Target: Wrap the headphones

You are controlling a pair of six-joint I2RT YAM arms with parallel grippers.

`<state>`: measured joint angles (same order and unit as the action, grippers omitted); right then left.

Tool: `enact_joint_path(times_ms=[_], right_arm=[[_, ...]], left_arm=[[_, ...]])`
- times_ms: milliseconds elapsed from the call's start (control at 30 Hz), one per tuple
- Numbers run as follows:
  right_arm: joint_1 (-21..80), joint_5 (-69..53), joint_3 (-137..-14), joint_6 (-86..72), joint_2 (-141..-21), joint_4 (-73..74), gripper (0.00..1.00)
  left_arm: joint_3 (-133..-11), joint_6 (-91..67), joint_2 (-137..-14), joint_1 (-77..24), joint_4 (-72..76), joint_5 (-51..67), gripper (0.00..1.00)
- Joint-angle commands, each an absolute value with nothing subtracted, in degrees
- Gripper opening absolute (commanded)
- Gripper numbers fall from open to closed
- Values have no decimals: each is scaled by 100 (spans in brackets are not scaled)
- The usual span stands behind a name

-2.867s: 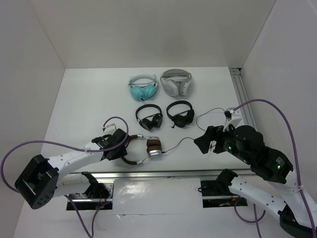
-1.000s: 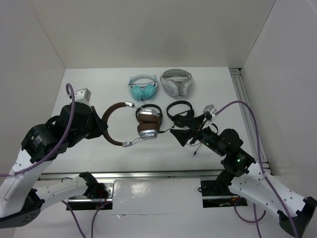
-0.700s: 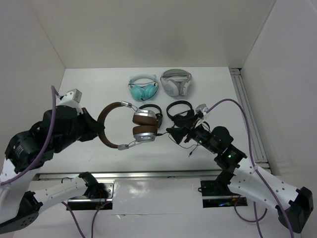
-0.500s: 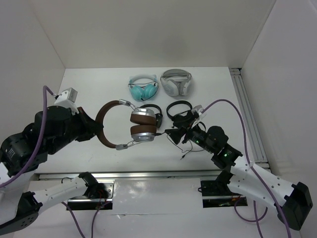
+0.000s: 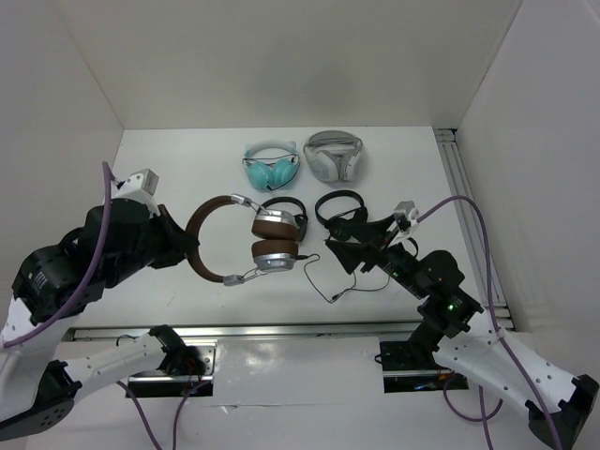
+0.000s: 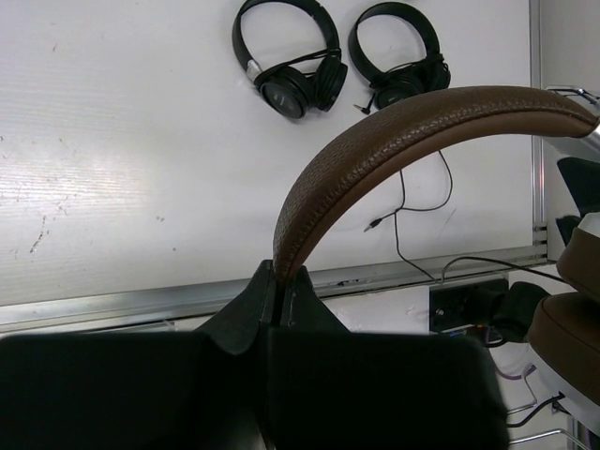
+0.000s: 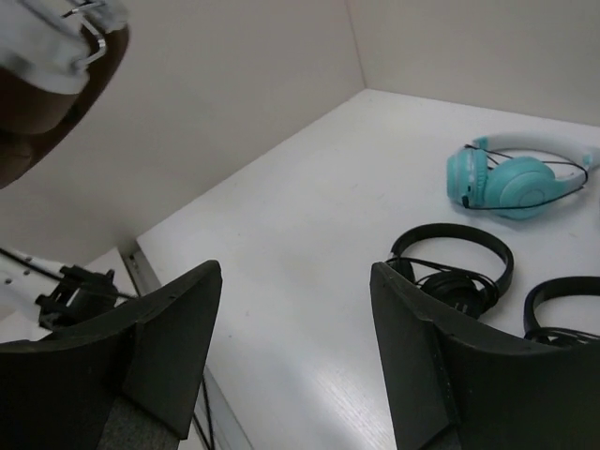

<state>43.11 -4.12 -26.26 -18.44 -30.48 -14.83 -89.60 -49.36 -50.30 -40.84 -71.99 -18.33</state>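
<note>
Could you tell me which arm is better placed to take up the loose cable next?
Right. The left gripper is shut on the headband of the headphones, holding them raised, while the right gripper is open, empty and probably nearest the cable trailing beside it.

Lab-type robot test cell, not a home. White tabletop point(image 5: 178, 169) boxed in by plain white panels point(image 5: 281, 66) on its far, left and right edges. Aluminium rail point(image 5: 281, 329) along the near edge, a second rail point(image 5: 454, 159) down the right edge. Arm bases point(image 5: 178, 358) below the near edge, loose purple cabling point(image 5: 483, 225). Probably a data-collection booth.
</note>
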Motion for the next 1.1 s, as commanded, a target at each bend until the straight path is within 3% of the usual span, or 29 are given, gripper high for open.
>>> enact_joint_path(times_ms=[0, 267, 733, 1067], right_arm=[[4280, -1141, -2979, -1433, -2840, -846, 72], [4280, -1959, -2927, -1362, -3023, -334, 73], [4720, -1495, -2163, -1547, -3726, -1028, 74], [4887, -1301, -1723, -1600, -4052, -1600, 59]], left_arm=[[-9009, -4939, -5027, -4087, -6750, -1872, 0], [-9114, -4939, -5194, -4087, -6750, -1934, 0], [-9387, -4939, -5467, -4087, -6750, -2066, 0], [-9439, -4939, -5467, -4087, -6750, -2118, 0]])
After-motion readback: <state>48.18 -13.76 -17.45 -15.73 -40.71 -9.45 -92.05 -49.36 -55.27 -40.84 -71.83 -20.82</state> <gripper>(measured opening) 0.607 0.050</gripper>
